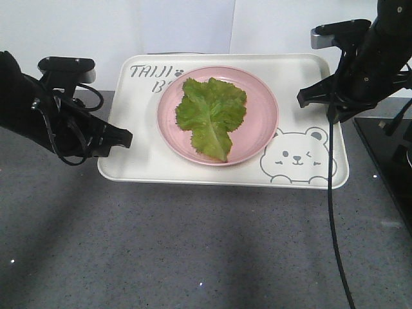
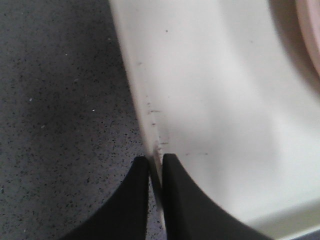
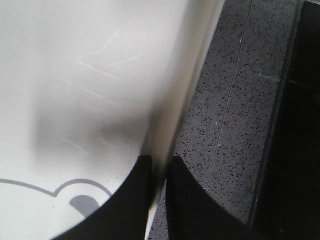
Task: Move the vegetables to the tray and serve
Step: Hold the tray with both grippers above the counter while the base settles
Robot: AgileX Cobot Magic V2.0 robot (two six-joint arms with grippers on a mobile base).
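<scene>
Above the speckled grey countertop [image 1: 193,257], held in the air, was the cream tray [image 1: 135,164], its "TAIJI" lettering at the far left and its grey winking bear drawing [image 1: 296,158] at the near right. At the tray's middle rested a round pink plate [image 1: 264,122], and on that plate lay the lettuce leaf [image 1: 209,112], bright green and crinkly, its pale rib running toward the near edge. From the left, the left arm reached in low and nearly level, its left gripper [image 1: 127,138] at the tray's left rim; the left wrist view showed the two black fingers [image 2: 137,200] pinched close together with the thin rim [image 2: 150,125] caught between them, one finger over the counter and the other over the tray floor. From the right, the right arm came down at a slant from the far right corner, cable [image 1: 333,212] trailing toward the near edge, and its right gripper [image 1: 302,98] met the tray's right rim. The right wrist view showed its fingers [image 3: 135,200] likewise clenched on the rim [image 3: 170,125], just beside the bear's ear [image 3: 82,195].
</scene>
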